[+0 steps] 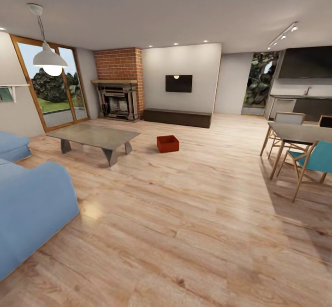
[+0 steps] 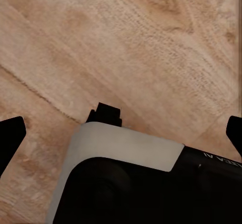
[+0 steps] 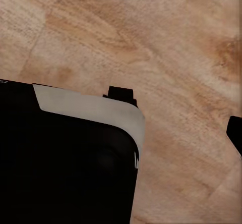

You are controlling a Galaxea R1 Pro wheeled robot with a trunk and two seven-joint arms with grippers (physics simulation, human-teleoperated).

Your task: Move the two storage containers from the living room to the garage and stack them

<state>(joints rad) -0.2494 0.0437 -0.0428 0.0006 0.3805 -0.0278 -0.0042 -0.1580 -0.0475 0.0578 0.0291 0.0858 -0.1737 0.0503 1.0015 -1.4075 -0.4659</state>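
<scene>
On the plank floor, one storage container sits, open at the top.

An open-plan home living room. A brick fireplace and wall TV stand at centre back. A blue sofa sits lower left, a dining table right.

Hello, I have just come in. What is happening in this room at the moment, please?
Nothing is being handled at this moment. The head view looks across a living room with a light wood floor. One red-orange storage container sits on that floor, apart from the low grey table and in front of the brick fireplace and the wall TV. It is far from the camera. Both wrist views look down at bare planks; the left gripper's fingertips stand wide apart and hold nothing.
</scene>
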